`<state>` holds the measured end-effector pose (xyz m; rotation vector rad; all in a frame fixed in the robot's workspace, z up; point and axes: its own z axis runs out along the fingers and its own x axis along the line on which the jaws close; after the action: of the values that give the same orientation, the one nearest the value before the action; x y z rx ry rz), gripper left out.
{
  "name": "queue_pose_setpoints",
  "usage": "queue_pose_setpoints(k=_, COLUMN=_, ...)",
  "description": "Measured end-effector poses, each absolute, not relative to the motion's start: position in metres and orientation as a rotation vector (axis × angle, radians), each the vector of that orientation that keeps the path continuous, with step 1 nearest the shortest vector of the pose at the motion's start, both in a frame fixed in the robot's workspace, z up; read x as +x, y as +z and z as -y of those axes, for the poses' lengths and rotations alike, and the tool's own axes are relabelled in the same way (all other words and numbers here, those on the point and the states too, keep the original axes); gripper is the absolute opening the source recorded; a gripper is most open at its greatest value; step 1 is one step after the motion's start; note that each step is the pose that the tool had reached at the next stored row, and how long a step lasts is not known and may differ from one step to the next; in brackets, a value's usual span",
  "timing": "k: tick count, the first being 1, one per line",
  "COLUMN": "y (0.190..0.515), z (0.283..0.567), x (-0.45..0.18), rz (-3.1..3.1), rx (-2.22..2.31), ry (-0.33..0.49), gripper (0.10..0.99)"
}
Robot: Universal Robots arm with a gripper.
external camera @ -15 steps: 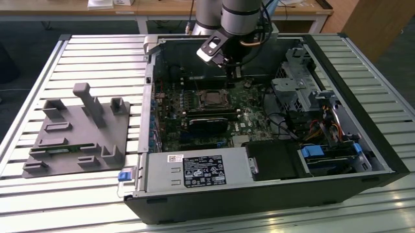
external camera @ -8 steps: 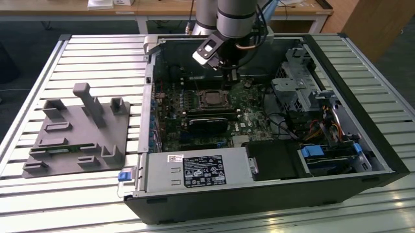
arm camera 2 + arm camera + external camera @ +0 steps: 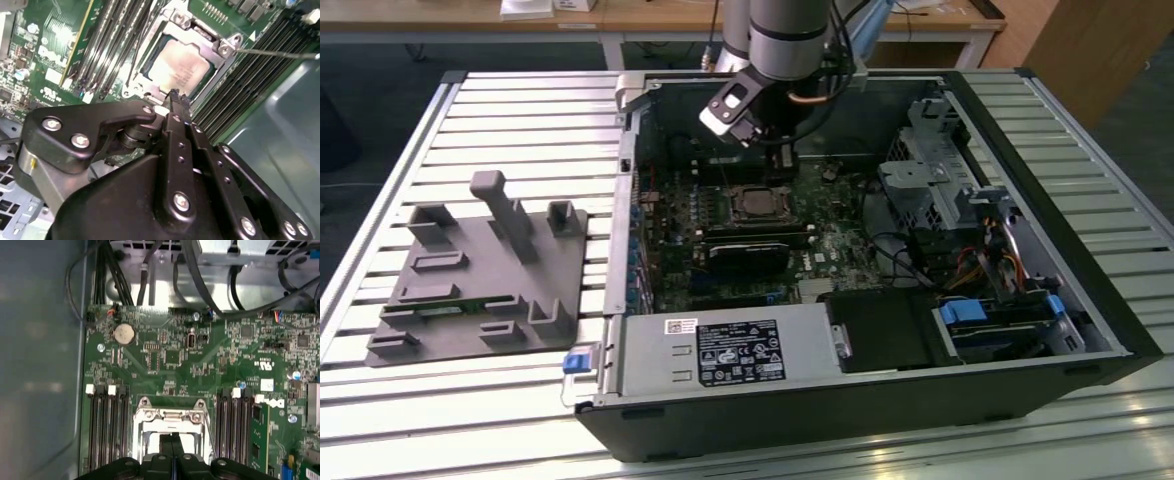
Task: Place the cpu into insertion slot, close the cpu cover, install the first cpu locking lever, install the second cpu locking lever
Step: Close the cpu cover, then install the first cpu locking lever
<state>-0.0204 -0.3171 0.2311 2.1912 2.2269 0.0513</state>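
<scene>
Inside the open computer case [image 3: 1067, 290], lying on a slatted table [image 3: 520, 100], one robot arm [image 3: 787, 30] reaches down over the motherboard [image 3: 841, 260]. Its gripper [image 3: 175, 95] has both fingers pressed together with nothing between them, the tips at the edge of the insertion slot [image 3: 758, 203]; whether they touch it cannot be told.

The cpu [image 3: 182, 67] sits in that slot, its dull silver top showing through the window of the cpu cover [image 3: 226, 47], which lies flat around it. One thin locking lever [image 3: 272, 51] — a bare wire rod — stretches away from a corner of the cover; whether it is latched is hard to make out.

Two banks of memory slots [image 3: 107, 425] flank the insertion slot, four in one bank, seemingly as many in the other; one coin cell [image 3: 124, 333] sits on the board.

In the exterior view the case also holds one black card [image 3: 747, 250] at six o'clock of the insertion slot, a labelled silver box [image 3: 720, 352] farther that way, and a blue-tabbed drive bay [image 3: 987, 318] at four o'clock. At nine o'clock of the case one grey moulded fixture [image 3: 480, 270] lies on the table. In both wrist views the gripper's own black links hide part of the insertion slot.
</scene>
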Motion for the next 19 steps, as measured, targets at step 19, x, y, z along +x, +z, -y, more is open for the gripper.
queue_pose_setpoints(k=19, y=0.23, z=0.317, x=-0.036, rz=-2.227, rx=2.191, ry=0.051, gripper=0.106)
